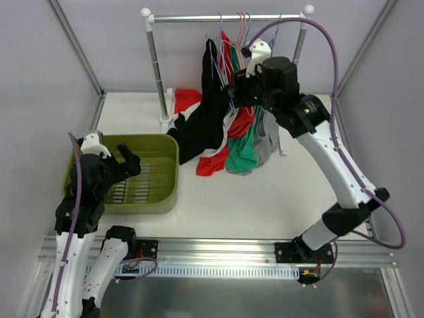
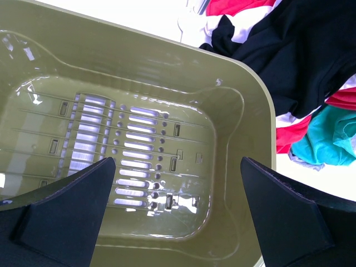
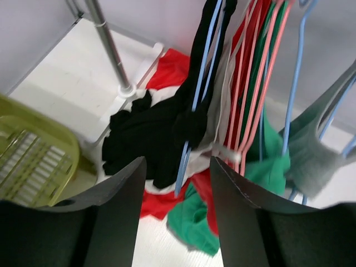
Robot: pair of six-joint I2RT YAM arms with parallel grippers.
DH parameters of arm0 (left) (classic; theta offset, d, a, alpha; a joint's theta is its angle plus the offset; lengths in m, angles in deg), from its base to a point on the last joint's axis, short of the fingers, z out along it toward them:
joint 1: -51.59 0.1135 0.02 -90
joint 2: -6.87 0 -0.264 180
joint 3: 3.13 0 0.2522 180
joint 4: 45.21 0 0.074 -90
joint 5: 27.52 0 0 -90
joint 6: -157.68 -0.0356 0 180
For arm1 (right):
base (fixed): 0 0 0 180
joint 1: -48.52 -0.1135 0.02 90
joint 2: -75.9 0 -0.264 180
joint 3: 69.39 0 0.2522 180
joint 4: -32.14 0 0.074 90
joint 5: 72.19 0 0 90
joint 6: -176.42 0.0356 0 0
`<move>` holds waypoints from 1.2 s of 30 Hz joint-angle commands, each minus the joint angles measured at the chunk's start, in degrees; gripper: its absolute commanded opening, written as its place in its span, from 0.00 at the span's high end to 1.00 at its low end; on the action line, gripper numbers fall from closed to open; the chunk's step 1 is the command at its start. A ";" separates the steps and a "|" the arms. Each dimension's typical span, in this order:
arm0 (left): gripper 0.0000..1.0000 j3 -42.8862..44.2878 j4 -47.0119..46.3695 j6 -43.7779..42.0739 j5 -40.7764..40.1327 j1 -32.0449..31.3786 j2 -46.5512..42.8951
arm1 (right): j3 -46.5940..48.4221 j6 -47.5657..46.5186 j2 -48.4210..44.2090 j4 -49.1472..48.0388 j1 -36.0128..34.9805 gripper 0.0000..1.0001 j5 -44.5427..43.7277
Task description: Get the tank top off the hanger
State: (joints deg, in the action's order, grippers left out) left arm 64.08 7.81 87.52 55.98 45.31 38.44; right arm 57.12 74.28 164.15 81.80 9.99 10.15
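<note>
now on the white tabletop (image 1: pixel 265 199) the rail (image 1: pixel 225 18) carries the black tank top (image 1: pixel 211 106). left gripper (image 2: pixel 178 161) stands wide and empty over the basket (image 2: pixel 261 94); right gripper (image 3: pixel 178 161) is half open about the blue hanger (image 3: pixel 182 167).

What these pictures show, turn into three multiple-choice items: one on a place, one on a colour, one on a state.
1. Where does the olive-green plastic basket sit?
A) on the floor
B) at the left of the table, below the left gripper
C) beside the right arm's base

2. What colour is the leftmost garment on the silver metal rail?
A) yellow
B) white
C) black

3. The left gripper is:
A) open and empty
B) shut on a hanger
C) shut on the basket's rim

Answers: B, the top view shows the gripper over it at the left; C, black cloth hangs nearest the rail's left end; A, its jaws stand wide apart with nothing between.
</note>
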 commanded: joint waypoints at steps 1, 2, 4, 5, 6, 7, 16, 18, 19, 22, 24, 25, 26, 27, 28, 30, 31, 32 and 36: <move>0.01 -0.28 -1.83 -1.38 0.26 0.22 -0.11 | 9.84 -6.31 6.39 -1.18 -0.06 0.48 -5.17; 0.01 -0.28 -1.91 -1.38 0.35 0.22 -0.02 | 11.60 -6.75 9.98 -1.18 0.20 0.49 -5.78; 0.01 -0.28 -2.00 -1.38 0.53 0.22 0.07 | 16.52 -7.11 13.16 -1.27 0.81 0.52 -4.74; 0.02 -0.28 -2.00 -1.38 0.70 0.22 0.16 | 17.84 -6.93 15.96 -1.36 1.60 0.53 -4.30; 0.01 -0.28 -2.00 -1.38 0.88 0.22 0.16 | 20.12 -6.67 17.21 -1.53 2.04 0.54 -3.34; 0.01 -0.28 -1.91 -1.38 0.88 0.22 0.24 | 21.01 -6.15 18.35 -1.62 2.31 0.57 -2.72; 0.01 -0.28 -2.09 -1.55 1.40 0.22 0.68 | 22.87 -4.65 23.37 -6.98 3.54 0.77 -0.86; 0.01 -0.28 -2.09 -1.64 1.49 0.31 0.68 | 22.78 -4.38 23.46 -7.60 3.63 0.79 -1.22; 0.01 -0.36 -2.09 -1.64 1.58 0.22 0.60 | 22.87 -4.29 23.55 -7.86 3.54 0.85 -1.22; 0.01 -0.37 -2.09 -1.64 1.58 0.22 0.60 | 22.69 -3.16 23.64 -8.04 3.54 0.94 -1.22; 0.01 -0.28 -2.09 -1.64 1.67 0.22 0.68 | 22.34 -0.97 23.20 -8.30 3.63 0.99 -2.00; 0.01 -0.36 -2.09 -1.64 1.76 0.22 0.68 | 22.16 -0.08 22.85 -8.82 3.63 0.99 -2.18; 0.01 -0.28 -2.09 -1.73 1.76 0.22 0.77 | 21.90 0.71 22.06 -9.18 3.63 1.00 -2.36; 0.01 -0.36 -2.09 -1.73 1.76 0.22 0.86 | 21.64 2.19 21.62 -9.44 3.63 0.99 -2.18; 0.01 -0.37 -2.09 -1.73 1.76 0.22 0.77 | 21.46 2.91 21.09 -10.23 3.63 1.00 -2.10; 0.01 -0.37 -2.18 -1.73 1.76 0.22 0.77 | 20.85 3.88 18.99 -11.37 3.63 1.00 -1.48; 0.01 -0.28 -2.18 -1.73 1.76 0.22 0.68 | 19.71 4.84 18.11 -12.60 3.63 1.00 -1.48; 0.01 -0.36 -2.18 -1.73 1.76 0.22 0.77 | 19.01 5.19 17.32 -13.22 3.54 0.99 -1.39; 0.01 -0.37 -2.18 -1.73 1.93 0.22 0.86 | 16.10 5.99 12.58 -14.89 3.63 0.99 0.54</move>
State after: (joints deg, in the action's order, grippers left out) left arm 64.08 7.79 87.45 56.50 45.31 38.88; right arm 73.32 78.02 184.61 74.12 13.77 9.43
